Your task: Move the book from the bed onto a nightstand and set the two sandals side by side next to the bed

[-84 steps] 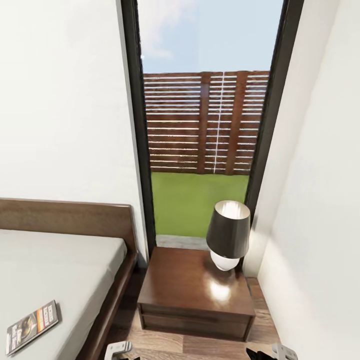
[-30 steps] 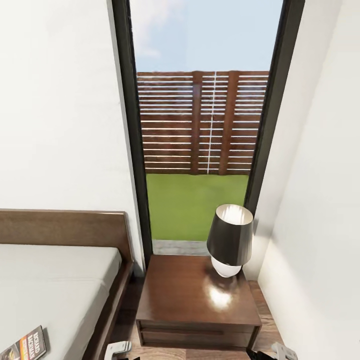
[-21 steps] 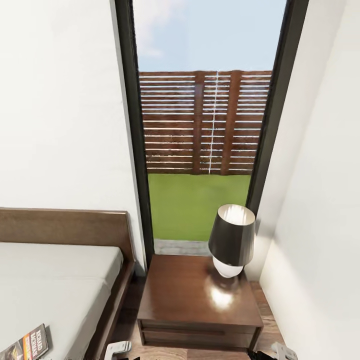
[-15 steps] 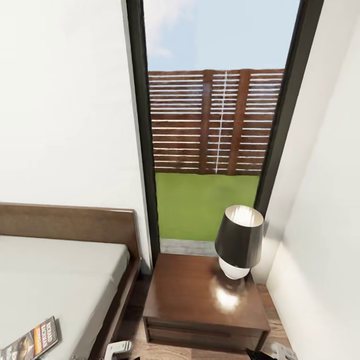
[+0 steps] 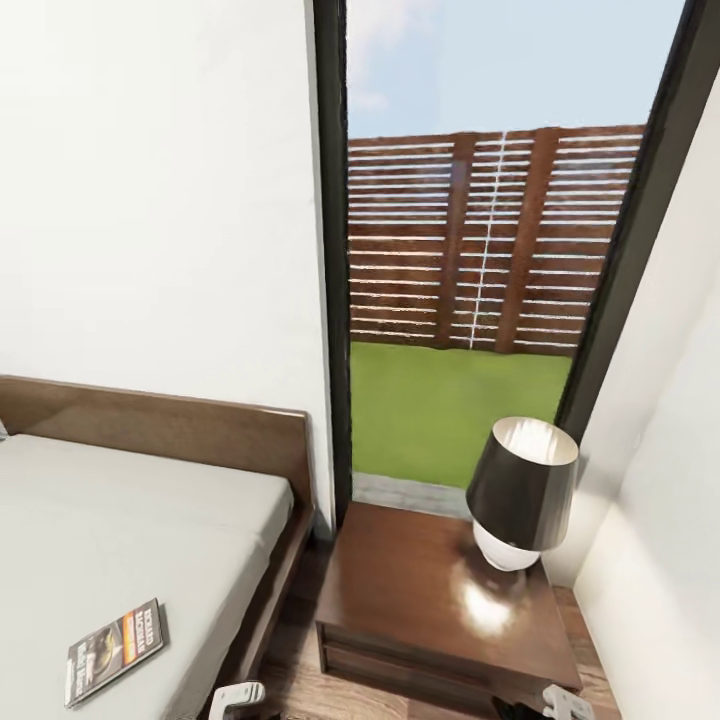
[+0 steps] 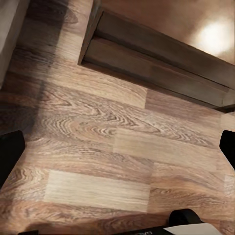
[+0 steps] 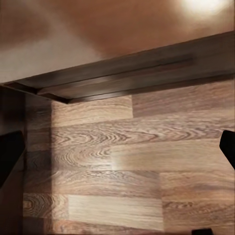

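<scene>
- The bedroom's white wall (image 5: 150,200) and tall black-framed window (image 5: 500,250) stand ahead, with a slatted fence (image 5: 480,240) and grass (image 5: 440,410) outside.
- The bed (image 5: 120,520) lies at left, its mattress off-white.
- The nightstand (image 5: 440,600) stands just beside the bed, under the window.
- A dark-shaded lamp (image 5: 520,490) sits on the nightstand.
- The book (image 5: 115,650) lies flat on the mattress near the bed's edge.
- Left tool (image 6: 117,156) and right tool (image 7: 117,152) hang over the plank floor (image 6: 98,161), fingers spread wide, gripping nothing.
</scene>
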`<state>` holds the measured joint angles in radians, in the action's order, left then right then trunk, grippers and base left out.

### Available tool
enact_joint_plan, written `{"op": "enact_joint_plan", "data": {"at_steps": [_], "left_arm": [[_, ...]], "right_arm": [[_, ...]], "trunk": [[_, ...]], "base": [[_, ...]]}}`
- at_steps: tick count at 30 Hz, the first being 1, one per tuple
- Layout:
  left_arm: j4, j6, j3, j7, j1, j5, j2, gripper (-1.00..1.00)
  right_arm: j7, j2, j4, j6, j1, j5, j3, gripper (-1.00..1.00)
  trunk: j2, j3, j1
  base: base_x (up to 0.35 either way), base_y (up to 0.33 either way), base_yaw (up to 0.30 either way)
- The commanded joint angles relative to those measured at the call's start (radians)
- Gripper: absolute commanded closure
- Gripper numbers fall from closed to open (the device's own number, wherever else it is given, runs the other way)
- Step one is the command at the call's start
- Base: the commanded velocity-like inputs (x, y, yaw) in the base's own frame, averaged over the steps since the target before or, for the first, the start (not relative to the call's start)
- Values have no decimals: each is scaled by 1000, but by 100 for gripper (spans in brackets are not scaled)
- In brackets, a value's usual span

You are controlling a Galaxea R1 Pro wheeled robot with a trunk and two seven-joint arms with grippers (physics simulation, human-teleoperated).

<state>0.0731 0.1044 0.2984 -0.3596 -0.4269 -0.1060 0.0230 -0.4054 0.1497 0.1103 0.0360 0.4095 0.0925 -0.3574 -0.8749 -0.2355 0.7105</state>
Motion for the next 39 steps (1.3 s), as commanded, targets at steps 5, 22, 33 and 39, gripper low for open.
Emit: {"op": "enact_joint_plan", "data": {"at_steps": [5,22,33,39], "left_arm": [[-1,5,8,-2,-1,-11,0,-100],[-2,3,7,-3,-1,-11,0,-100],[-2,3,7,-2,-1,-11,0,-100],[-2,3,7,-3,-1,-11,0,-100]], "right_arm": [[-4,1,-1,2,1,10,3,-100],[-4,1,-1,2,1,10,3,-100],[-6,1,-1,0,1,10,3,-100],[-6,1,-1,1,1,10,3,-100]], "trunk": [[-1,-5,0],[20,-2,-11],[97,32,-54],[139,51,-77]], "base": [[0,0,263],[0,0,149],[0,0,0],[0,0,0]]}}
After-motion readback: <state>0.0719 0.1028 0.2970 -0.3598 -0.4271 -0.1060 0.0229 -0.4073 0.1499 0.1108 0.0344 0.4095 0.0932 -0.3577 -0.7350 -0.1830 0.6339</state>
